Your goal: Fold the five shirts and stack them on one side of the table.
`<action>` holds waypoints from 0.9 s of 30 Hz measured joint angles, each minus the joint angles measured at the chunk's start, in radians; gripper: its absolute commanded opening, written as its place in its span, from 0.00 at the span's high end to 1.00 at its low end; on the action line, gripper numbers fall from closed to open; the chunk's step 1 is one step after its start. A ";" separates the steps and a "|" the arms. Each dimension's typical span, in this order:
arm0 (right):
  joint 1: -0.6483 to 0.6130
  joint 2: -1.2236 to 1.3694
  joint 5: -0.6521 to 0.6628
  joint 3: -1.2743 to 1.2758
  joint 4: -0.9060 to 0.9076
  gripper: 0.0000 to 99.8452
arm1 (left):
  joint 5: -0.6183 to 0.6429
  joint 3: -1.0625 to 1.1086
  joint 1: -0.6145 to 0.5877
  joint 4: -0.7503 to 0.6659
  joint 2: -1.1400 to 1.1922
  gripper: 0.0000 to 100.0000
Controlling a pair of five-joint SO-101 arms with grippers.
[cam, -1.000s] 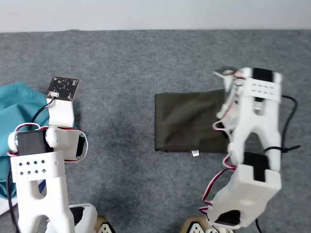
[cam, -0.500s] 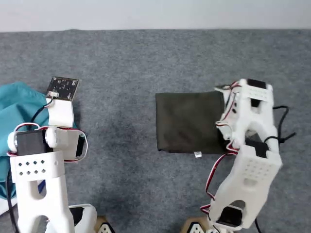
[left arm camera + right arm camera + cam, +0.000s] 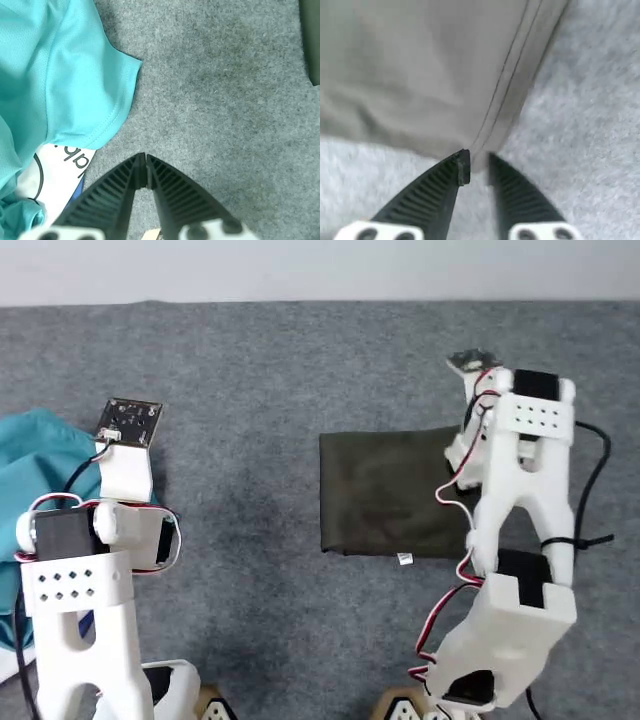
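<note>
A folded olive shirt [image 3: 385, 490] lies flat in the middle of the grey table. The right arm [image 3: 520, 470] stands over its right edge. In the right wrist view my right gripper [image 3: 477, 167] is at the shirt's hemmed edge [image 3: 510, 85], its jaws a narrow gap apart with the hem's end at the tips. A teal shirt [image 3: 40, 465] lies crumpled at the table's left side, and the left arm [image 3: 90, 540] is above it. My left gripper [image 3: 145, 170] is shut and holds nothing, just off the teal sleeve [image 3: 75, 85].
A white printed garment [image 3: 55, 175] peeks out from under the teal shirt. Bare grey felt [image 3: 240, 390] stretches between the two shirts and along the far side. The olive shirt's edge [image 3: 312, 40] is at the border of the left wrist view.
The right arm dipped toward the near side half a second ago and has stretched back out over the olive shirt's right edge. The shirt barely shifted. The left arm kept still.
</note>
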 measured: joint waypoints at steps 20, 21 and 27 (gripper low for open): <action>-0.086 0.301 -0.311 -0.002 -0.262 0.81 | 0.000 0.006 0.000 0.000 0.000 1.00; -0.087 0.305 -0.311 -0.003 -0.262 0.85 | 0.000 0.006 0.000 0.000 0.000 1.00; -0.095 0.311 -0.315 -0.028 -0.212 0.98 | 0.000 0.006 0.000 0.000 0.000 1.00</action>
